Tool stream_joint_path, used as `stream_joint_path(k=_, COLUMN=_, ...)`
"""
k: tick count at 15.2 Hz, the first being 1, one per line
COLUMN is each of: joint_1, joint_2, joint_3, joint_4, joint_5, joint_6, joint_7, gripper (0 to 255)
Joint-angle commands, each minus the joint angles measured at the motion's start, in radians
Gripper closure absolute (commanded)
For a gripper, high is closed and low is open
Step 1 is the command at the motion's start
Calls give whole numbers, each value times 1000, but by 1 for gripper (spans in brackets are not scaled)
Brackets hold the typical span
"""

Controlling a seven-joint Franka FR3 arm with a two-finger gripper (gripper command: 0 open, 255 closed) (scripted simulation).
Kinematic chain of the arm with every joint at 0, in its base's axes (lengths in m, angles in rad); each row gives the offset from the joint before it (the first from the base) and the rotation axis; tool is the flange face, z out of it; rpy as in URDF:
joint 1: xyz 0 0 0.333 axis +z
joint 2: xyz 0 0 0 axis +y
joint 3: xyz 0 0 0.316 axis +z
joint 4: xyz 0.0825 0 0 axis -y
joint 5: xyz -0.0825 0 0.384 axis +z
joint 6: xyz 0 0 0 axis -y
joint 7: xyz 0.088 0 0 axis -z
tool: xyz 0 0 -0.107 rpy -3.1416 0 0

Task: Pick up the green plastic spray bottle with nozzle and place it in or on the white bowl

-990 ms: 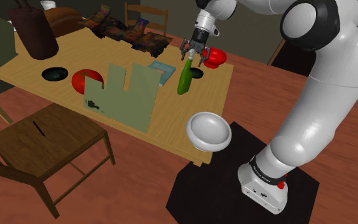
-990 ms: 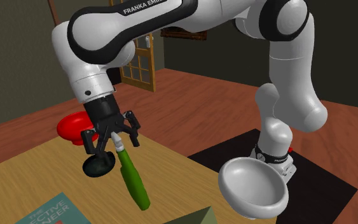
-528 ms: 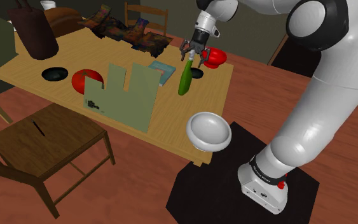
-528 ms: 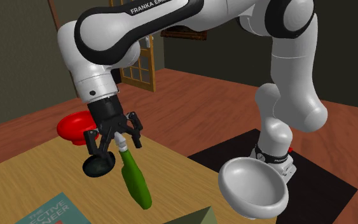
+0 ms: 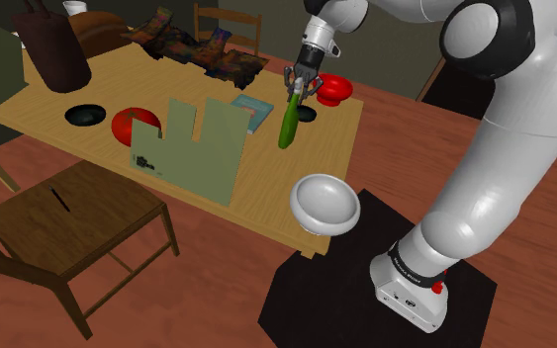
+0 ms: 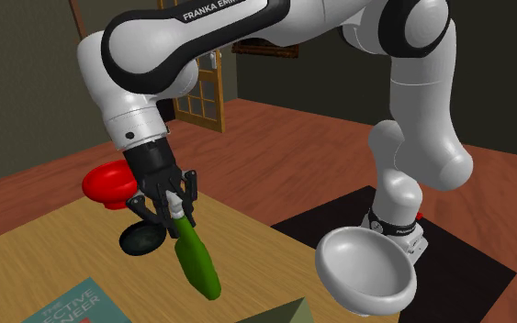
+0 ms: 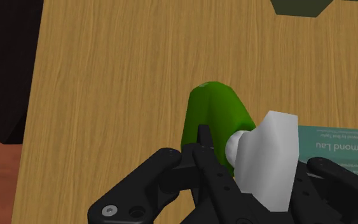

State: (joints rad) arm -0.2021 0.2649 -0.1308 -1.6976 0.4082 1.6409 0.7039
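Second exterior view: over the wooden table [image 6: 77, 246], the gripper [image 6: 175, 215] has changed. Its fingers were spread wide half a second ago and now clamp the white nozzle [image 7: 269, 159] of the green spray bottle [image 6: 197, 263]. In the wrist view, that nozzle hides one finger. The bottle hangs tilted below the gripper, base toward the table. The white bowl [image 6: 365, 268] sits well apart, by the stand.

The black hand [image 5: 297, 87] clasps the top of the green spray bottle [image 5: 288, 124], which slants down from it over the wooden table [image 5: 266, 178]. The white bowl [image 5: 324, 205] sits at the table's near corner, well apart from the bottle.
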Motion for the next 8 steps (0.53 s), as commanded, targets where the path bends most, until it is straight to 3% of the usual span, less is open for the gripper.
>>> stream_joint_path(k=1, joint_1=-1, joint_2=55, joint_3=1, joint_4=-10, joint_5=-4, joint_6=-9, joint_7=-2, gripper=255)
stream_joint_path(k=5, joint_1=5, joint_2=53, joint_3=3, joint_4=-54, joint_5=-2, joint_6=32, joint_7=-10, gripper=255)
stream_joint_path(k=8, joint_1=3, joint_2=39, joint_3=3, joint_4=-33, joint_5=-5, joint_6=-1, joint_7=3, gripper=255)
